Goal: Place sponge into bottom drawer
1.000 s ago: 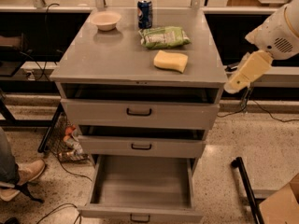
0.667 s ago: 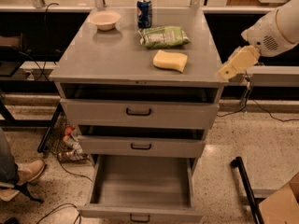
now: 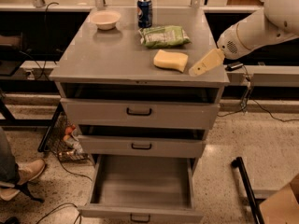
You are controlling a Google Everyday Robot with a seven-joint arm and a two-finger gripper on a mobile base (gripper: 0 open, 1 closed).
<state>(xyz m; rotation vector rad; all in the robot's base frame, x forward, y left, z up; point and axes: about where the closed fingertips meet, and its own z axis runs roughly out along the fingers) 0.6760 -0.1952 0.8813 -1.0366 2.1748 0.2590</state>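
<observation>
Camera view: the gripper (image 3: 198, 69) hangs over the right front corner of the cabinet top (image 3: 107, 55), just to the right of the sponge (image 3: 171, 60) and apart from it. Whether it is released or clenched cannot be told. The sponge lies flat on the cabinet top, in front of the green snack bag (image 3: 164, 36). A blue can (image 3: 145, 12) and a pale bowl (image 3: 105, 19) stand at the rear. Print on can and bag is not legible. The bottom drawer (image 3: 140, 213) is pulled fully out; the top drawer (image 3: 138, 113) and middle drawer (image 3: 140, 146) sit slightly out.
</observation>
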